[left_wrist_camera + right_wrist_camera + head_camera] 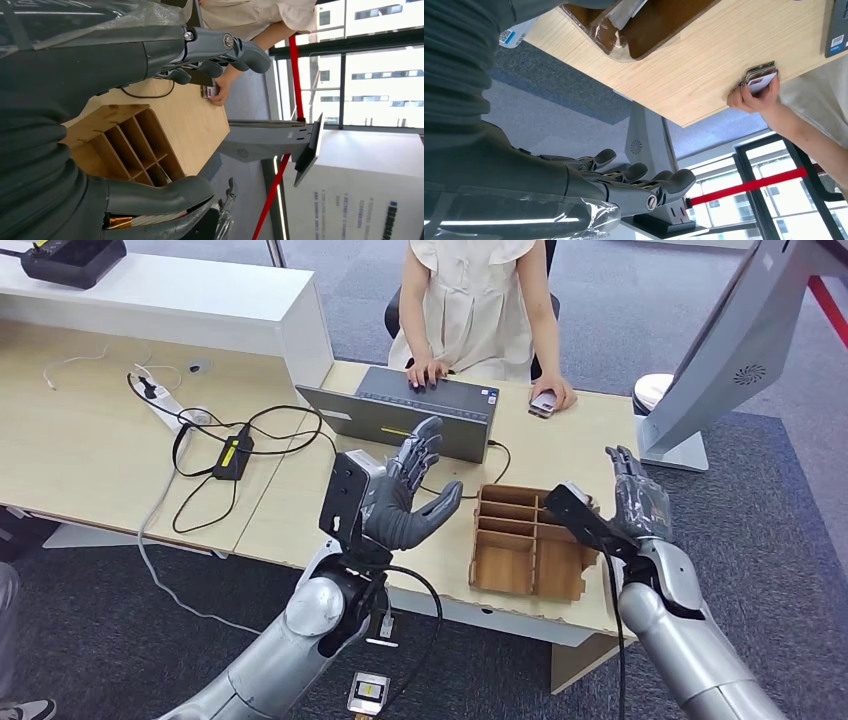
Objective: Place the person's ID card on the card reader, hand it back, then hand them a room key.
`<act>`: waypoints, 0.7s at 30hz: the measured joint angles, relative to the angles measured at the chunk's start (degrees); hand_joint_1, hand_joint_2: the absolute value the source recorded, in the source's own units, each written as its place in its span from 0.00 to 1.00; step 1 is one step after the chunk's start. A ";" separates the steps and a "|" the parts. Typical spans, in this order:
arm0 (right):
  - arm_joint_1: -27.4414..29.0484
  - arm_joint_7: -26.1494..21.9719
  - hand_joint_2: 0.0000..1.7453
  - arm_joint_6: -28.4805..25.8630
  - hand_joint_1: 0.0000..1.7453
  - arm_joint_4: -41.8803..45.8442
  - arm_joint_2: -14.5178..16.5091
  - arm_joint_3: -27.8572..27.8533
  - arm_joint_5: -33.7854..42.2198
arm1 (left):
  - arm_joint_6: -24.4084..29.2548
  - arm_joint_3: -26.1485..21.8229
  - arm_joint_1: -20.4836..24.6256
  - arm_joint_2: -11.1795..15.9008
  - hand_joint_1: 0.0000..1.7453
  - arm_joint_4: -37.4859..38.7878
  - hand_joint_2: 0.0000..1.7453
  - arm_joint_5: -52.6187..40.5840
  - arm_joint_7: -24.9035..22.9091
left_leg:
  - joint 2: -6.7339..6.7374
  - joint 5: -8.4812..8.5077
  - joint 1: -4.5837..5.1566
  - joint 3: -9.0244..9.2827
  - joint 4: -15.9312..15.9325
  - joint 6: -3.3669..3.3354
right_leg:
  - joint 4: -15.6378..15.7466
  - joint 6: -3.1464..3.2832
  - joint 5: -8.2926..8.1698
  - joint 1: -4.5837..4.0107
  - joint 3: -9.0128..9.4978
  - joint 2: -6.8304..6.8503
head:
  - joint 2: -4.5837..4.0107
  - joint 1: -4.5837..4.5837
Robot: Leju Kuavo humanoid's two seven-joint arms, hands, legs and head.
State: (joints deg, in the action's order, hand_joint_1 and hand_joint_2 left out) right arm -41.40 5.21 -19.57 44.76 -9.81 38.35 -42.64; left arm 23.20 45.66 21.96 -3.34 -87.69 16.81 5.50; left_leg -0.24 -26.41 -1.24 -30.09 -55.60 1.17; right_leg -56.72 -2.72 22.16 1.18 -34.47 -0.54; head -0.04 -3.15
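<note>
Pale wood makes up the counter (580, 445), and on it, near the robot, sits a brown wooden divided organizer tray (528, 540). Across the counter a seated person rests one hand on a grey laptop (400, 415) and with the other hand (556, 393) holds a small stack of cards (543, 403) flat against the counter top; the right wrist view shows the top card (762, 80) pinched at the counter's far edge. Which of these is the ID card cannot be told.

Both robot hands are raised over the near side of the counter and hold nothing. The left hand (408, 492) has its fingers spread and thumb out, palm turned toward the person, beside the tray. The right hand (634, 494) hovers just past the tray's right end, fingers extended and apart.

By my reading, the task is at its very start: the ID card is with the person and has not been passed over. A card reader is not identifiable with certainty. The next move would call for a hand to reach forward toward the person's cards, palm presented, and close thumb and fingers on a thin flat card without knocking the tray.
</note>
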 joint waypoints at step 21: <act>2.21 -1.23 1.00 3.34 0.00 1.91 0.00 0.21 -1.99 | -1.27 0.17 0.07 -0.02 0.00 0.48 1.00 0.20 -0.01 | 0.00 0.00 0.00 -0.01 0.00 0.00 | 0.00 0.00 0.00 0.00 0.01 0.00 | 0.00 0.01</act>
State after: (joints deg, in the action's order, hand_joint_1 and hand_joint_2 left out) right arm -39.19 3.97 -16.23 46.68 -9.81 38.57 -44.63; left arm 21.93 45.83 22.03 -3.37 -87.21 17.00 5.49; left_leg -0.24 -26.41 -1.24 -30.10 -55.60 1.17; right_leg -56.73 -2.72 22.16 1.18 -34.47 -0.54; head -0.04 -3.15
